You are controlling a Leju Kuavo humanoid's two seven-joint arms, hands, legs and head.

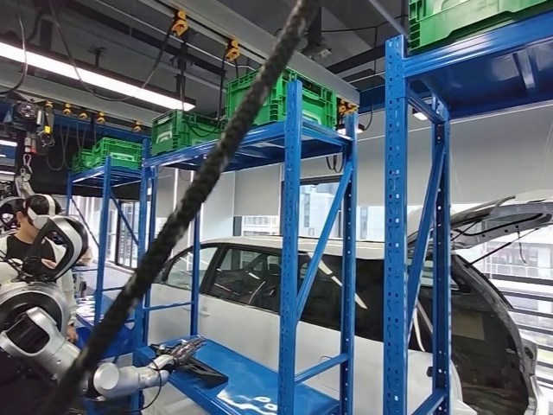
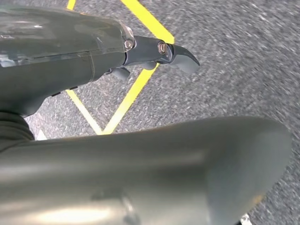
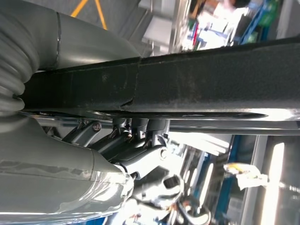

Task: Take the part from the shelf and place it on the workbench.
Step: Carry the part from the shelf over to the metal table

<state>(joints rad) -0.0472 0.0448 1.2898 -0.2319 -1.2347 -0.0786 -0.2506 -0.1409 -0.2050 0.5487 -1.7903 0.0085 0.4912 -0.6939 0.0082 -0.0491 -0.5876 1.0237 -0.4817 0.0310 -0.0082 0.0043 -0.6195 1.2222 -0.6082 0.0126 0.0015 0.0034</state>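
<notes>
Part (long, dark) clamped between right hand fingers and thumb; left fingers apart, empty.

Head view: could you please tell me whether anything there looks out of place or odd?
Yes. A thick black braided rope runs slantwise across the picture, from the top middle down to the lower left. It looks close to the camera and hides part of the blue shelf behind it. Nothing else looks askew, spilled or damaged.
</notes>
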